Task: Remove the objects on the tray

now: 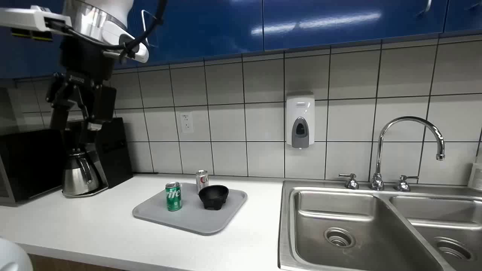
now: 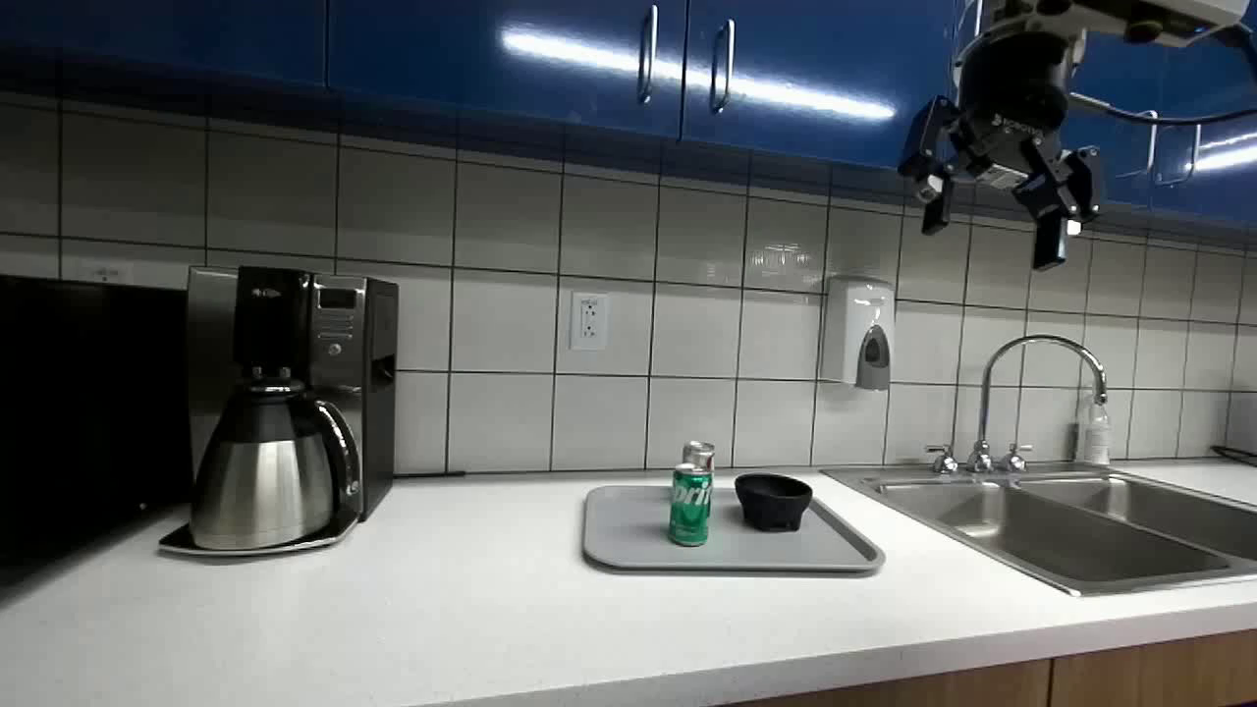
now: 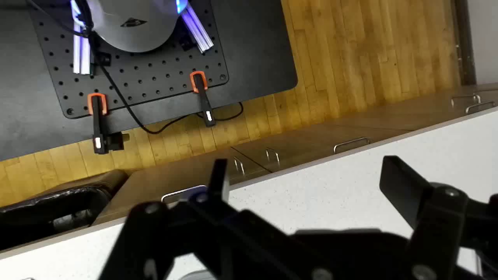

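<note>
Exterior view shows fingers (image 2: 1050, 243) parted, tray (image 2: 628, 535) between coffee maker (image 2: 339, 358) and sink (image 2: 1065, 528), silver can (image 2: 698, 453) behind green can (image 2: 690, 508).

Edges of the Table (image 2: 393, 619)

Close to the back edge, toward the left, I see a coffee maker (image 2: 339, 393) with its steel pot (image 2: 263, 491). Toward the right a double steel sink (image 1: 287, 222) is let in, a curved tap (image 1: 380, 150) behind its basins. Beyond the back edge the tiled wall (image 1: 229, 124) carries an outlet (image 1: 186, 122) and a soap dispenser (image 1: 300, 120) beneath blue cupboards (image 1: 211, 30). Under the front edge I see brown cabinets (image 2: 1159, 673); past them, wooden floor (image 3: 369, 66).
</note>
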